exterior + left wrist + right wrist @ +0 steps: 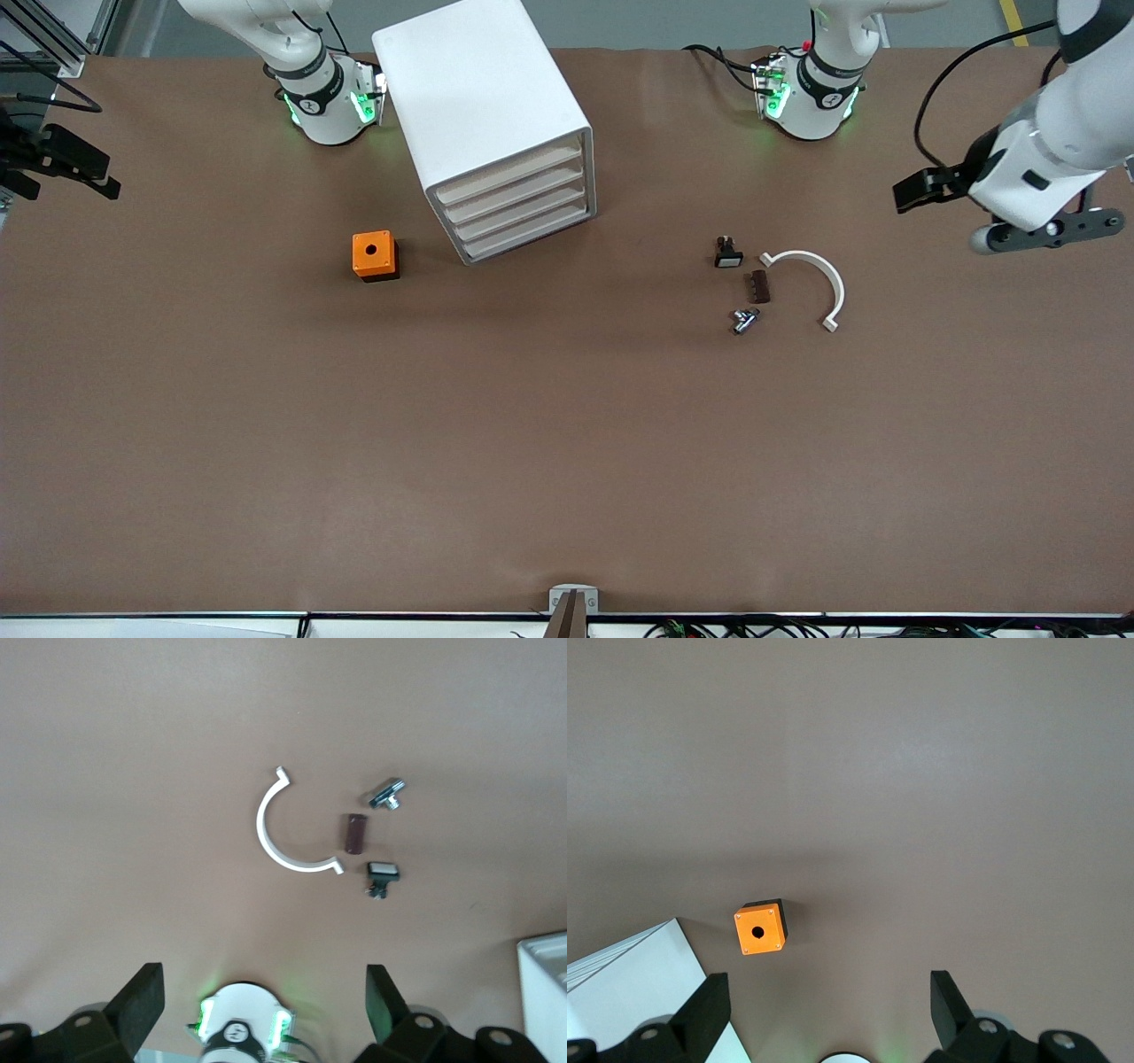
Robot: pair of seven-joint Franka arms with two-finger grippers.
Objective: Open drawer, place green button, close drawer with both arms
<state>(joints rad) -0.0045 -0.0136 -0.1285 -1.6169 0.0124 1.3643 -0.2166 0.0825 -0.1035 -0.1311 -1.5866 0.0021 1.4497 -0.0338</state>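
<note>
— What's the surface?

— A brown matte table (567,443), with both arm bases along one long edge. Between the bases stands a white boxy cabinet (483,89), set at an angle, and its four shallow drawers with pale beige fronts (518,208) are all pushed in flush.

— And the button?

— The tiny push button (744,320) lies on the table toward the left arm's end, well apart from the cabinet. Its body looks dark and bluish; I cannot make out the cap's colour. Just beside it are a small brown block (757,286), a black piece with a white rectangular cap (727,253) and a white curved half-ring (811,283). The button is the nearest of the four to the front camera.

— Anything else?

— An orange cube with a round hole (374,255), beside the cabinet toward the right arm's end.

— The grippers?

— The left gripper (264,988) hangs over the left arm's end of the table, fingers spread wide, holding nothing. The right gripper (828,997) hangs over the right arm's end, also spread wide and empty.
</note>
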